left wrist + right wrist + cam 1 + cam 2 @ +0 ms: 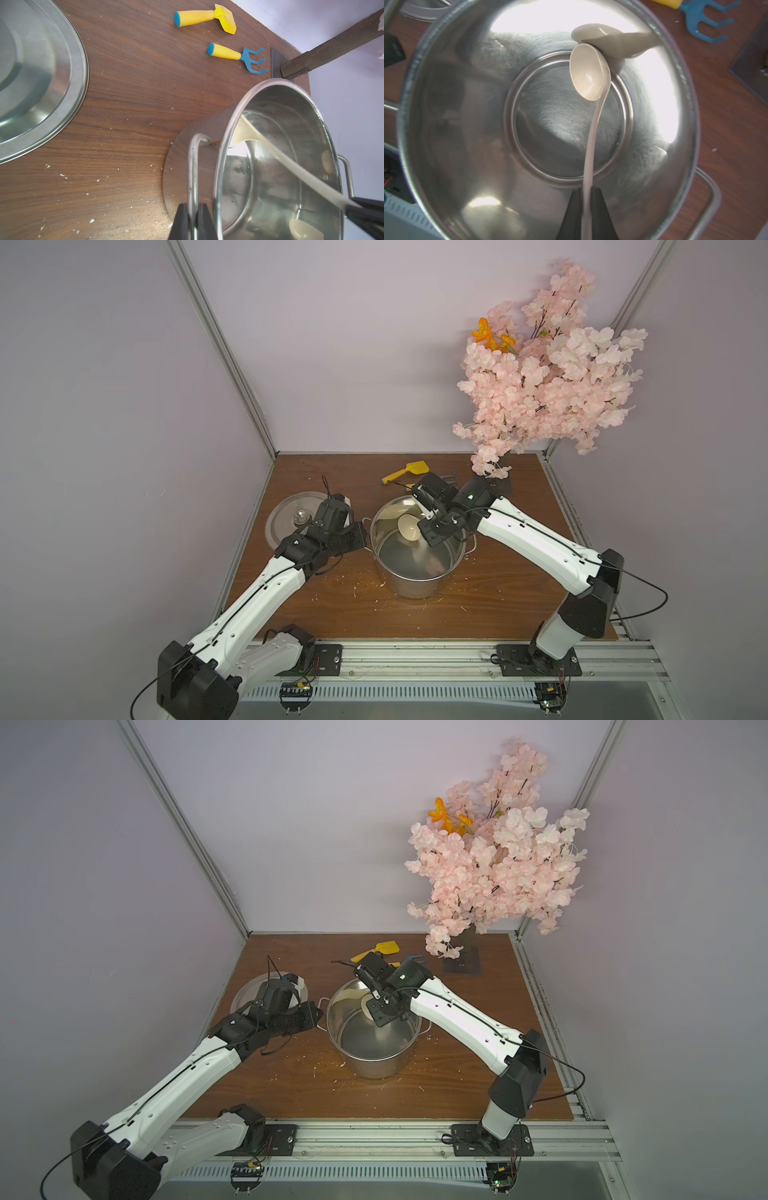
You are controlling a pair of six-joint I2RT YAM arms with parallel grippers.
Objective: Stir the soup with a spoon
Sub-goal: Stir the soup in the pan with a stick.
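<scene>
Ladle (588, 74) pinched in right claw (586, 193); pot handle (193, 166) clamped in left claw (193, 208).

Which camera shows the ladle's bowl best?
The right wrist view: the ladle bowl shows whole, open face to the camera, inside the pot, handle clamped in the right gripper. Both top views show it small, partly under that gripper; the left wrist view shows mostly handle.

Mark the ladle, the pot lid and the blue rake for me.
ladle (588, 72): right wrist view, inside of its round bowl.
pot lid (282, 513): a top view, flat steel beside the knob.
blue rake (228, 53): left wrist view, on its yellow handle.
</scene>
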